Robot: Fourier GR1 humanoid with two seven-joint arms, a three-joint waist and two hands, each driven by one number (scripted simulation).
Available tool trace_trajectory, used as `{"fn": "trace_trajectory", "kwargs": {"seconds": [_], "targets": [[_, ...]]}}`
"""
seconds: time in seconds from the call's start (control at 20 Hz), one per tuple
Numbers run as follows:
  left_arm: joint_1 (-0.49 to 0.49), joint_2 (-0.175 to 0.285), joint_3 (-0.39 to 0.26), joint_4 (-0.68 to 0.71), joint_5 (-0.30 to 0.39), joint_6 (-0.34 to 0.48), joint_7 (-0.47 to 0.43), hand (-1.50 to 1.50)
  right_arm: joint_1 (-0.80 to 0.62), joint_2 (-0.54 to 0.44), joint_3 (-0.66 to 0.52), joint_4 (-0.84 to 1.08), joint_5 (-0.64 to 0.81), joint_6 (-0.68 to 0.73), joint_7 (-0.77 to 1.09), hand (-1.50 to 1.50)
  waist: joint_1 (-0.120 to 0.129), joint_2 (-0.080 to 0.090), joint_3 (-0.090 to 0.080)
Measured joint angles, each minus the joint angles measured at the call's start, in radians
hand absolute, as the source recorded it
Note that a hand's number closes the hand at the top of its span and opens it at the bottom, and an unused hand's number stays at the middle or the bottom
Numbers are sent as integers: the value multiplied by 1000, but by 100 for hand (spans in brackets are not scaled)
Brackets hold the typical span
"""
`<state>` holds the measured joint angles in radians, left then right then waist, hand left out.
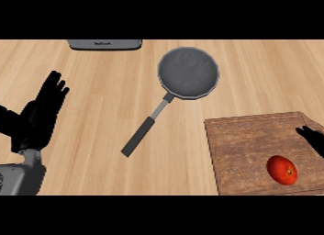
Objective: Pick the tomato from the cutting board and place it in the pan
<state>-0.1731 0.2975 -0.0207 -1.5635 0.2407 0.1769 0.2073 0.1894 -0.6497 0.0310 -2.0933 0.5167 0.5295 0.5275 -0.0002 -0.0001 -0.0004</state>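
right hand [321, 148]: comes in at the right edge, over the right side of the board; only part shows; the fingers in view are stretched out and apart, holding nothing; they lie just above and right of the tomato, not touching it

tomato [283, 170]: red, on the board near its lower right corner; near the right hand, well apart from the pan

board [252, 137]: brown wood, at the lower right of the counter

pan [188, 71]: grey, round, nothing in it; up and left of the board, apart from it; black handle [142, 137] runs down to the left

left hand [37, 114]: at the left edge, open, fingers up, resting, holding nothing

grey appliance [104, 44]: at the counter's far edge, left of the pan; only its near edge shows

counter [90, 170]: pale wood

step in hand, as judged: the approach to the tomato; the pick is not yet made, so the task is at its start

next move calls for: bringing the right hand down and left until the tomato sits between thumb and fingers, closing round it, lifting clear of the board, then carrying it up and left over the pan; a round tomato may roll if nudged sideways, so coming from above looks safer
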Motion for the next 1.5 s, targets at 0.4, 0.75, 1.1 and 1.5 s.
{"fn": "trace_trajectory", "kwargs": {"seconds": [0.4, 0.75, 1.1, 1.5], "targets": [[25, -25, 28, -26, -25, -28, 9, 0, -72, 89, 6, 130, 100, 12, -53, -150, 1, 0, 0], [-4, -43, 52, -16, -47, -50, 26, 0, -110, 156, 34, 258, 196, -7, -124, -150, 0, 0, 0], [17, -74, 66, -8, -82, -69, -2, 0, -117, 215, 23, 330, 263, -44, -196, -150, -1, 0, 0], [19, -92, 79, -54, -98, -78, 47, 0, -165, 274, 33, 466, 321, -83, -278, 150, 0, -1, -2]]}}
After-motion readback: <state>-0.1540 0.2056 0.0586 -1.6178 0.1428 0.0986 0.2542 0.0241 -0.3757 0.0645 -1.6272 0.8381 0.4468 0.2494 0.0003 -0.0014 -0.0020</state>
